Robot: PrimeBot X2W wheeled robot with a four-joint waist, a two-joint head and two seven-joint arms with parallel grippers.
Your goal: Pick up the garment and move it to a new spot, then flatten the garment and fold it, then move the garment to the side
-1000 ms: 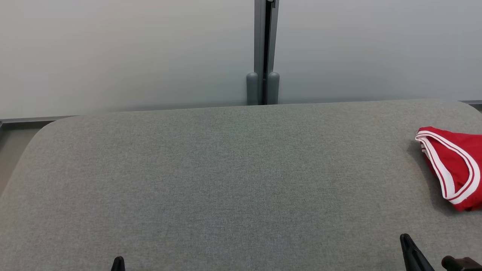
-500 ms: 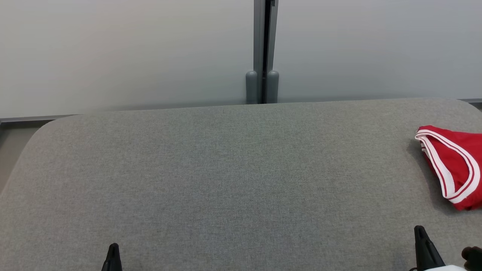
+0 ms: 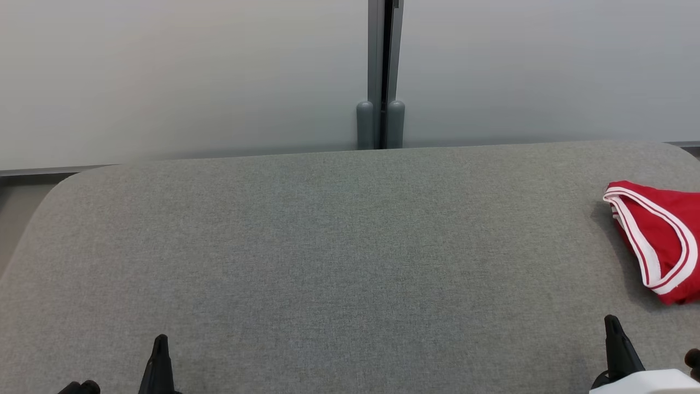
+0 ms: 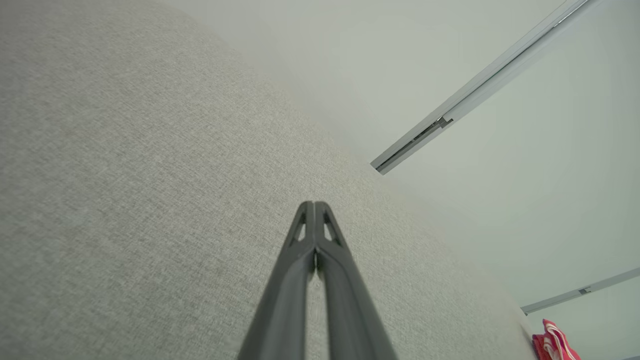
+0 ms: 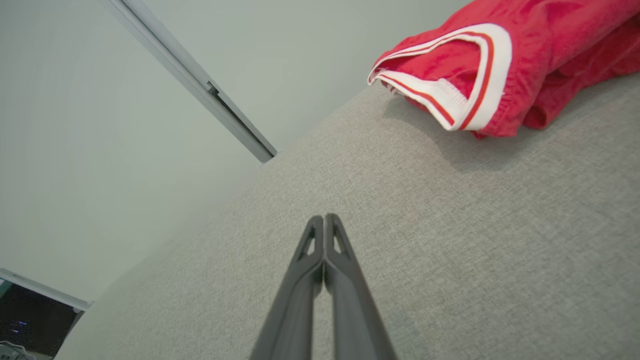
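Note:
A red garment (image 3: 664, 235) with white-and-red striped trim lies bunched at the far right of the grey table (image 3: 328, 257), partly cut off by the head view's edge. It also sits at the top right of the right wrist view as the garment (image 5: 505, 65) and tiny in the left wrist view's lower right corner as the garment (image 4: 555, 345). My right gripper (image 3: 613, 323) stands shut near the front edge, below the garment and apart from it, with nothing held; its tips (image 5: 324, 218) meet. My left gripper (image 3: 160, 342) is shut at the lower left, far from the garment, tips (image 4: 313, 204) together.
The grey fabric-covered table has rounded far corners. Behind it runs a pale wall with a grey vertical post (image 3: 381, 76) at the middle. A strip of floor (image 3: 16, 210) lies past the table's left edge.
Both grippers have risen further into the head view from its bottom edge, still shut. The garment has not moved.

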